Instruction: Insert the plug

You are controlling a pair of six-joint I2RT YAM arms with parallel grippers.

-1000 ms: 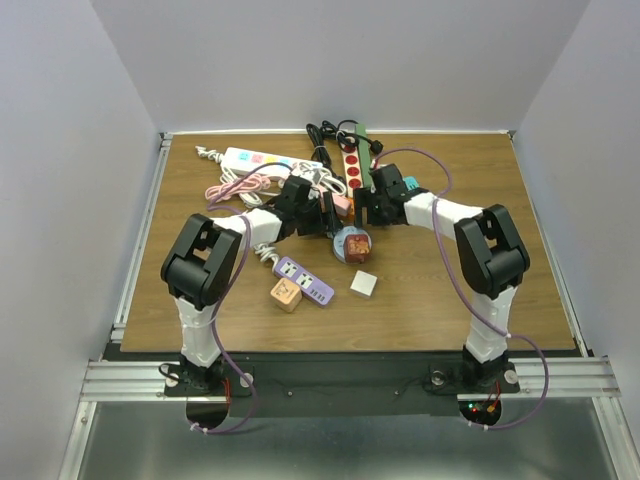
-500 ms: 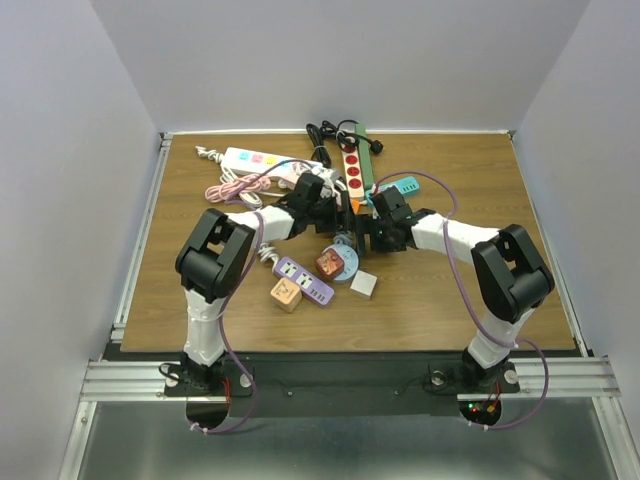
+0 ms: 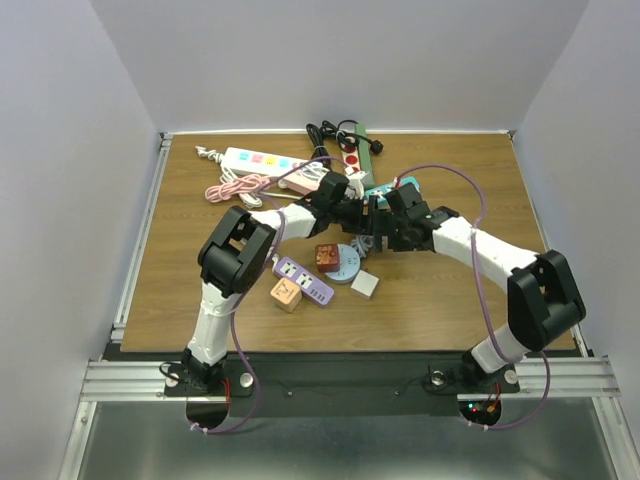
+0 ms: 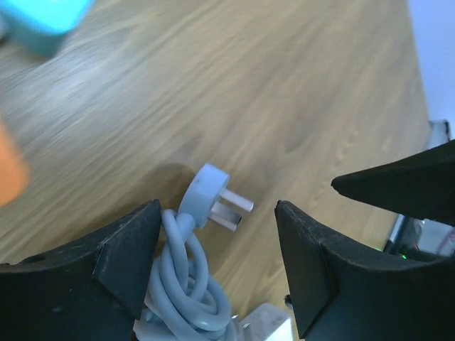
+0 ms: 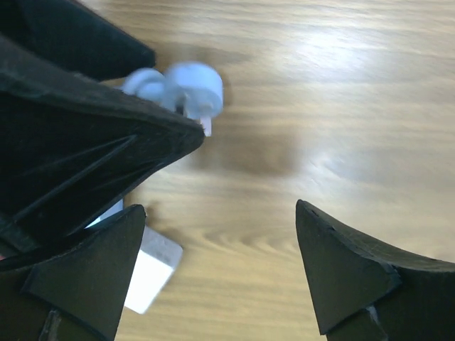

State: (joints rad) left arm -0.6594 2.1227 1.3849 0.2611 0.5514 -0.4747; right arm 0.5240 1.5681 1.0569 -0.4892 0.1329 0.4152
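My left wrist camera gave the sharpest look at the plug (image 4: pixel 213 199). It was pale grey-blue, with its flat prongs pointing toward the right of the frame. It sat in the gap of my left pincer (image 4: pixel 217 212), whose jaws stood wide apart and pinched nothing. Its coiled cable (image 4: pixel 188 284) ran down the lower centre, close against the finger on the left side.

My right wrist camera showed the same plug only as a blur in the upper left, beside the black bulk of my left pincer. My right pincer (image 5: pixel 219 207) was released too, over the bare wood of the table (image 5: pixel 341 106), with a white block (image 5: pixel 153 273) at lower left.

From above I could not pick out the plug, because both pincers hid it. That view showed the pose instead. Both arms reached toward the middle of the table with elbows out to either side. The pincers met nearly tip to tip, just above the round pale-blue unit (image 3: pixel 348 268) in the picture's centre.
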